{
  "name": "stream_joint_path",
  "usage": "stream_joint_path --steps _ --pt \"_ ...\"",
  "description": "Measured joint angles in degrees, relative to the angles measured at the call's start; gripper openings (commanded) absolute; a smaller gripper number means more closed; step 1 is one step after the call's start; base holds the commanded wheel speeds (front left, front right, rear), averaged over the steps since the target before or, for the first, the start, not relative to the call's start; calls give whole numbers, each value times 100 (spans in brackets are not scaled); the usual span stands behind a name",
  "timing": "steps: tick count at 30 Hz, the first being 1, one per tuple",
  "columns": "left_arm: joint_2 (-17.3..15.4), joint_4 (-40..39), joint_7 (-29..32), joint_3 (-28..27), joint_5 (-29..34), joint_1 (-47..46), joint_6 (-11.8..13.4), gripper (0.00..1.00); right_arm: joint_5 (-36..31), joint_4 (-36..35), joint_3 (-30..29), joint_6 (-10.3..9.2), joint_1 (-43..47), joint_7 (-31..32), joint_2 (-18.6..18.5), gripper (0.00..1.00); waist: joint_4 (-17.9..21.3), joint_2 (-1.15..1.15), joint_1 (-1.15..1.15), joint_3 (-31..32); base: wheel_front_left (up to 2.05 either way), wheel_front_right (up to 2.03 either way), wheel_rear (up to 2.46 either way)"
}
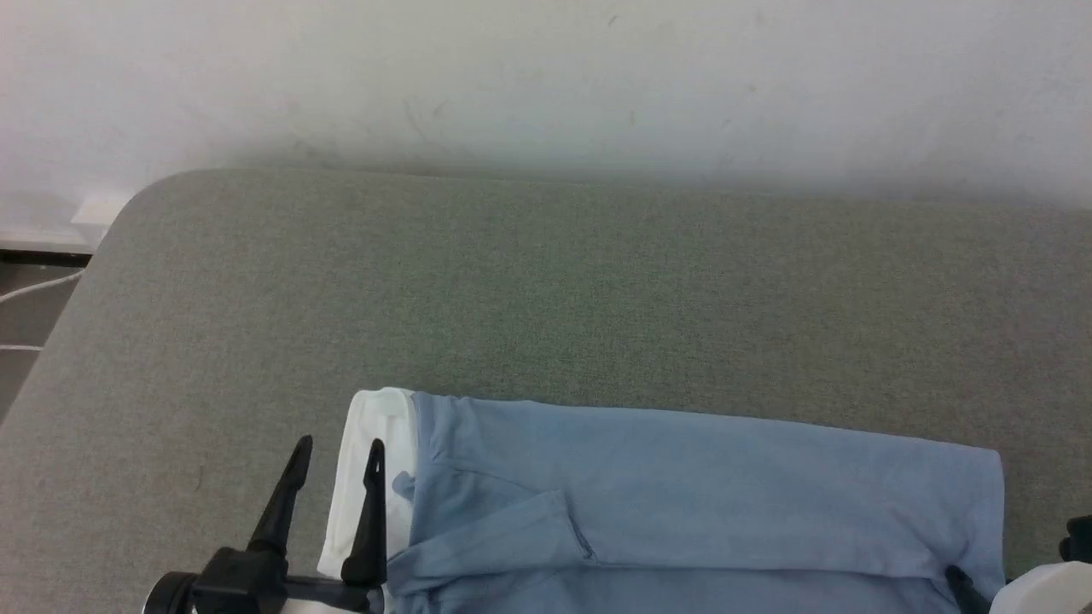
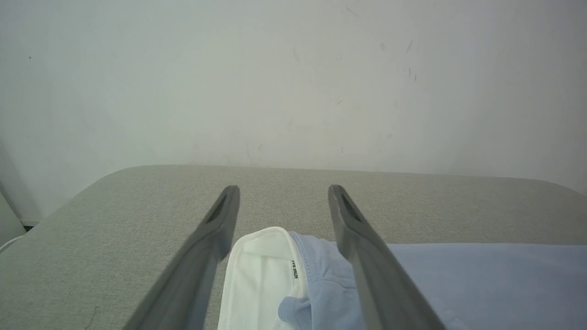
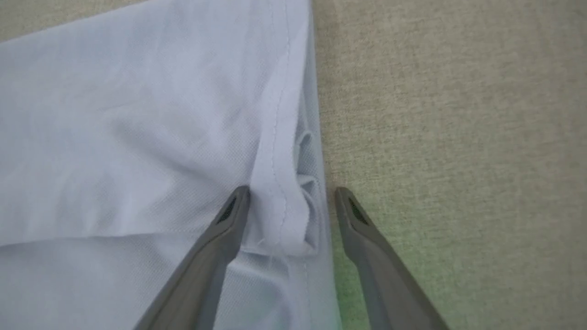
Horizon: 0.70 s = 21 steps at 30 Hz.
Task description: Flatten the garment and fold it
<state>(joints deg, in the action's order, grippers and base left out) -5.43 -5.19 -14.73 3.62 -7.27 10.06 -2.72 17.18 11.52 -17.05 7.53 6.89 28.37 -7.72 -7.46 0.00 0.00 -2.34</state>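
The light blue polo shirt (image 1: 682, 495) lies folded lengthwise on the grey-green table (image 1: 512, 281), its white collar (image 1: 371, 469) at the left end and its hem at the right. My left gripper (image 1: 337, 456) stands open at the lower left, its fingers straddling the collar (image 2: 261, 275), and the blue cloth (image 2: 481, 284) runs off to the right. My right gripper (image 3: 291, 195) is open over the shirt's hem edge (image 3: 279, 137), one finger above the cloth (image 3: 137, 137) and the other above bare table. Only dark and white parts of it show at the lower right. Buttons are hidden.
A white wall (image 1: 546, 77) rises behind the table's far edge. The table's rounded left corner (image 1: 136, 196) drops to a floor with a white cable (image 1: 34, 290). Bare table stretches beyond the shirt and to its left (image 2: 114, 256).
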Motion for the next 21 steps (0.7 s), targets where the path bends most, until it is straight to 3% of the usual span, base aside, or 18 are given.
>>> stream_joint_path --steps 7,8,9,10,17,21 --pt "140 32 0 -92 89 -128 -122 100 256 164 216 -9 -70 76 -132 100 -124 0 -1 -200 0 0 0" --pt "148 34 0 -107 105 -134 -127 100 257 190 237 -9 -80 76 -153 64 -135 0 -1 -217 0 0 0" --pt "156 38 0 -121 125 -135 -130 100 258 214 255 -9 -95 70 -174 20 -146 0 -1 -227 0 0 0" --pt "162 49 0 -133 127 -135 -134 100 265 237 276 -9 -109 59 -193 0 -153 0 0 -230 0 0 0" --pt "196 118 0 -210 134 -131 -177 100 298 400 372 10 -209 -250 -231 0 -100 0 0 -78 0 0 0" --pt "211 130 0 -225 134 -127 -186 100 190 423 131 11 -254 -396 -399 0 -33 0 0 23 0 0 0"
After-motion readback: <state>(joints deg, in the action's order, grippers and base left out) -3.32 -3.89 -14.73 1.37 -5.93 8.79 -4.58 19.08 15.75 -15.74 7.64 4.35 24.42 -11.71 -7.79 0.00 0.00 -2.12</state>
